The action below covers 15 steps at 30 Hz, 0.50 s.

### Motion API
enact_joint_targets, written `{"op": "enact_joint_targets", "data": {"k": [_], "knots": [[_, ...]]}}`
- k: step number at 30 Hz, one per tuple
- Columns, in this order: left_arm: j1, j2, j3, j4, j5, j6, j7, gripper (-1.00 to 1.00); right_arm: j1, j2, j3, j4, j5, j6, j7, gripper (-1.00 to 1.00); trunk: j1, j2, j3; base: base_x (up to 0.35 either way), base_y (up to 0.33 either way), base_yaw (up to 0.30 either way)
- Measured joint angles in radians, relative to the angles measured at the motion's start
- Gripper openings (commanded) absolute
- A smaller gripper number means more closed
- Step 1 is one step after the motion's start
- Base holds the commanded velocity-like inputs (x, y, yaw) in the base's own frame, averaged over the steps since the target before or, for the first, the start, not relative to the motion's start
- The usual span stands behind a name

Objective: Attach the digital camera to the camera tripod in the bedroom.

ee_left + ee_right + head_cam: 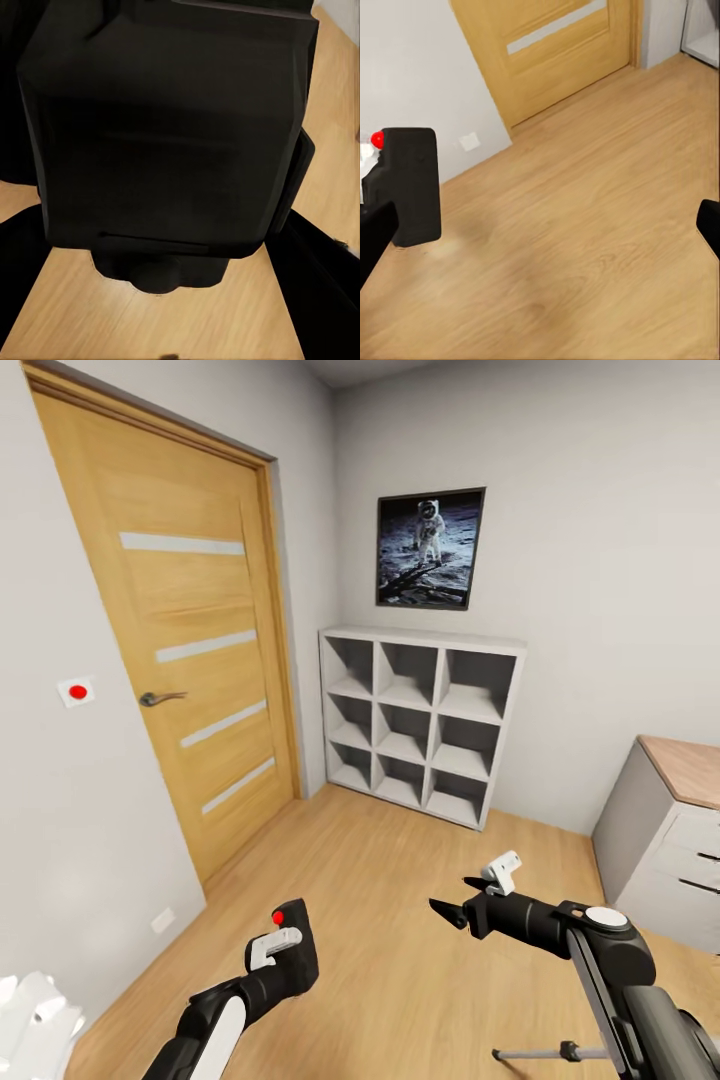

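My left gripper (288,962) is shut on the digital camera (293,935), a chunky black body with a round red button on top, held low over the plank floor. The left wrist view has the camera's dark body (165,127) right up against the lens. The camera (411,186) also appears in the right wrist view, beside the wall. My right gripper (457,898) is open and holds nothing, a little to the right of the camera. Part of a silver-grey leg of the camera tripod (545,1052) with a black collar lies at the bottom edge, under my right arm.
A wooden door (190,640) stands shut on the left wall, with a red-dotted switch (77,691) beside it. White cube shelves (420,725) stand against the far wall under an astronaut picture (430,548). A wood-topped desk (680,830) is at the right.
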Motion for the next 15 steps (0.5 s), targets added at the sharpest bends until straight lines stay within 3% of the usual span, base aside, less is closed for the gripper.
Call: {"op": "enact_joint_targets", "data": {"k": [7,15], "knots": [[0.001,-0.001,0.000,0.000,0.000,0.000,0.000,-1.00,0.004,-0.006,-0.004,0.000,0.000,-0.006,0.002,1.00,0.000,0.000,0.000,0.280,0.036,-0.263],[0.000,-0.001,0.001,0.003,0.000,0.000,0.002,-1.00,0.006,-0.008,-0.006,0.000,0.000,-0.031,0.005,1.00,0.001,0.000,0.000,0.043,0.014,-0.263]]}}
